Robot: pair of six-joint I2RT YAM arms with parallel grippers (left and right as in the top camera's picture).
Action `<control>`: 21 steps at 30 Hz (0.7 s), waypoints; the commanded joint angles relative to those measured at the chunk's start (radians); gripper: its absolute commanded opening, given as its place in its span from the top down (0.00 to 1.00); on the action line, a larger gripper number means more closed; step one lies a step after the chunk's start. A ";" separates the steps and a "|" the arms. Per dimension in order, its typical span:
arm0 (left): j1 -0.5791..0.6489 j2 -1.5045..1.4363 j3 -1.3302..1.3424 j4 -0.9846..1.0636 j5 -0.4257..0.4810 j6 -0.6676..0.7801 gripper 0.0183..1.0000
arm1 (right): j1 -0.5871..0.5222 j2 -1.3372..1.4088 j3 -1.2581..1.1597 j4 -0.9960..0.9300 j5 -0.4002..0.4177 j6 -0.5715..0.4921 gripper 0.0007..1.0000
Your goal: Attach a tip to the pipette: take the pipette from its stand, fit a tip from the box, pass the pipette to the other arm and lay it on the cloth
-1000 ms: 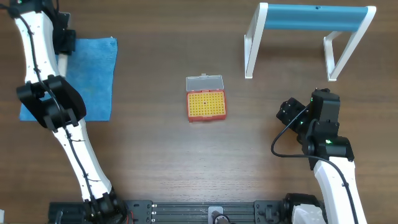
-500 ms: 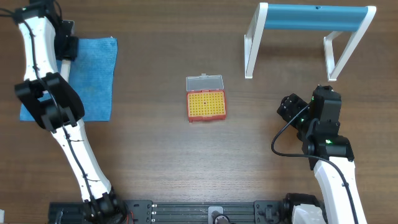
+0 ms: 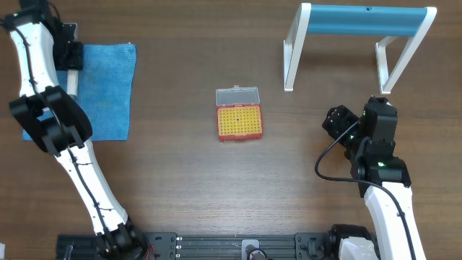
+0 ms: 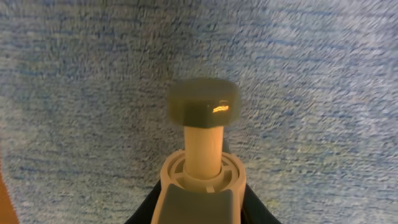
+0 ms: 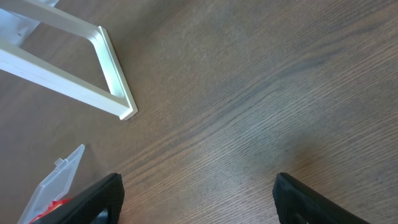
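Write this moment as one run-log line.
left hand: holds pipette over cloth | right hand: open, above table | box: open

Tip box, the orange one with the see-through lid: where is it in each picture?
Top view: the tip box sits in the middle of the table.
Right wrist view: the tip box peeks in at a corner, lid first.
Left wrist view: not there; it looks at the pipette and blue cloth.
Shared landmark: the white stand, in the top and right wrist views.
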 commanded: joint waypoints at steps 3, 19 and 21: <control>-0.006 0.030 -0.002 0.010 0.029 0.017 0.99 | 0.006 -0.010 0.025 0.005 -0.013 0.013 0.22; -0.010 0.055 -0.002 -0.006 0.029 0.016 0.99 | 0.006 -0.010 0.025 0.005 -0.013 0.013 0.22; -0.010 0.055 -0.002 -0.007 0.029 0.016 0.99 | 0.006 -0.010 0.025 0.005 -0.013 0.013 0.22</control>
